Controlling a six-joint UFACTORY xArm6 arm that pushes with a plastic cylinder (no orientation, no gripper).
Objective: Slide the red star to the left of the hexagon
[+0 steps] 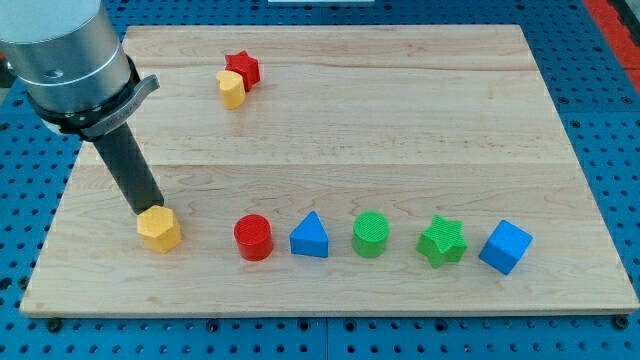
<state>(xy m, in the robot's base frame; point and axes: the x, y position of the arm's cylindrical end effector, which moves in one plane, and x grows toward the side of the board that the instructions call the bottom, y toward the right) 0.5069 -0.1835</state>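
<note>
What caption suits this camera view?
My tip touches the yellow hexagon; the red star sits far off beside a yellow block.

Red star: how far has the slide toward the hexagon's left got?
Nothing looks done: the red star sits at the view's top, touching a yellow block, far from the yellow hexagon. In hand: my tip rests against the hexagon's upper edge, not the star. Left: the whole slide.
</note>
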